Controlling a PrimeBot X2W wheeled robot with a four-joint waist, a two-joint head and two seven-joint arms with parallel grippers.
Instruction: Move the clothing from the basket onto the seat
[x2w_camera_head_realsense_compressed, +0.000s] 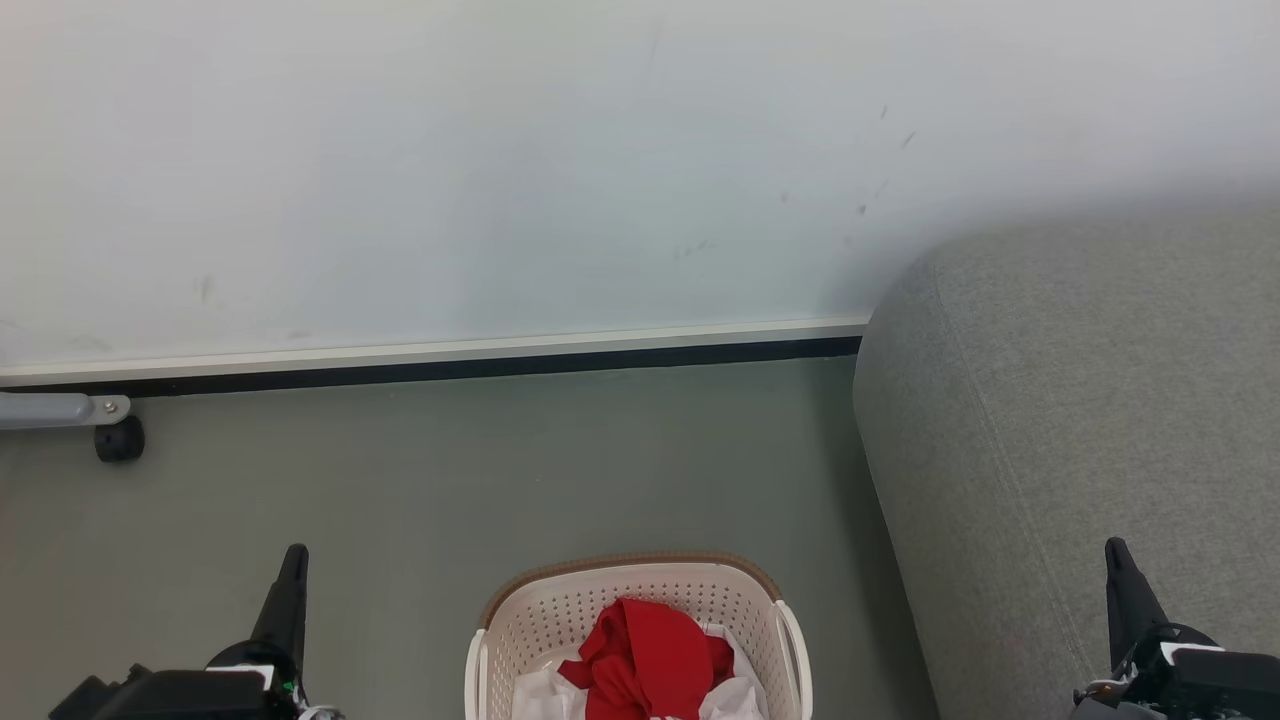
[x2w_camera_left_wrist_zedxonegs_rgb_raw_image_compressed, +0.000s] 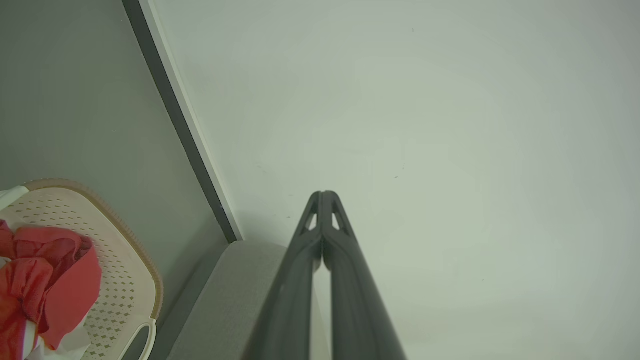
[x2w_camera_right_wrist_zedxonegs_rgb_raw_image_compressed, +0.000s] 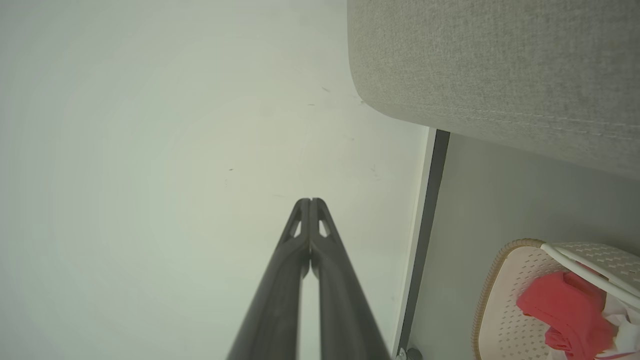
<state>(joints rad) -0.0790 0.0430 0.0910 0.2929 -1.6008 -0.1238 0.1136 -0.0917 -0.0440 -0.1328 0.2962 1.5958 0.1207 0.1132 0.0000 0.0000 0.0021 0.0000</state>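
Basket (x2w_camera_head_realsense_compressed: 630, 563) sits on bare floor (x2w_camera_head_realsense_compressed: 450, 480) near rounded edge of seat (x2w_camera_head_realsense_compressed: 1050, 420).

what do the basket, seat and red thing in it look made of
Basket: likely moulded plastic, matte cream, rows of punched holes, ribbed brown rim. Seat: grey upholstery fabric, visible weave and a stitched seam. Red garment: soft cloth, crumpled in folds; fibre unclear.

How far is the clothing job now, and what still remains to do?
Nothing looks done yet: the red garment and the white cloth lie in the basket. Nothing is in hand: the left gripper and the right gripper are shut on nothing, away from the basket. Remaining: grasp each piece and carry it to the seat.
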